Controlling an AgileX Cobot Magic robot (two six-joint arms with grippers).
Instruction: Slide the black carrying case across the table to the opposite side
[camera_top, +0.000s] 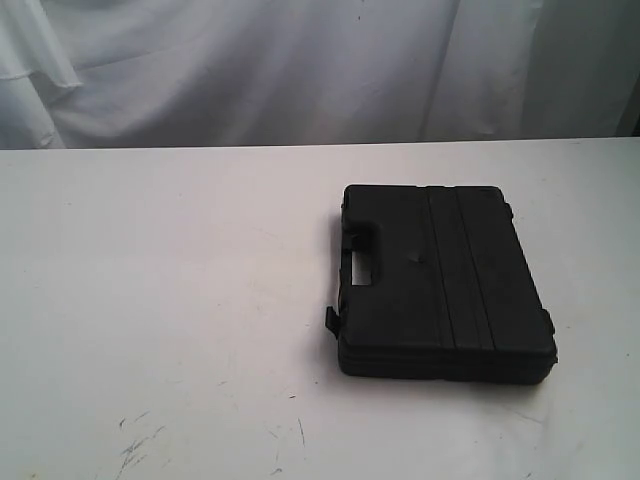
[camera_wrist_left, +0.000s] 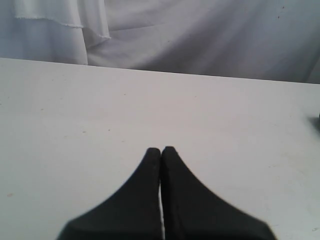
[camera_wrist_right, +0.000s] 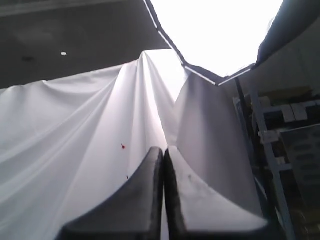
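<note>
Your black case (camera_top: 440, 285) lies flat on the white table (camera_top: 150, 300), right of centre in the ext. view, w/ its handle side facing left. Your left gripper (camera_wrist_left: 160, 150) has its fingers pressed together, low over bare tabletop. Your right gripper (camera_wrist_right: 164, 150) is likewise pressed together, aimed up at the white curtain (camera_wrist_right: 75, 150).

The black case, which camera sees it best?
The exterior view: the whole black case lies flat on the table, handle showing. The left wrist view catches only a dark speck, perhaps it. The right wrist view shows curtain, a bright light and shelving, no case.
</note>
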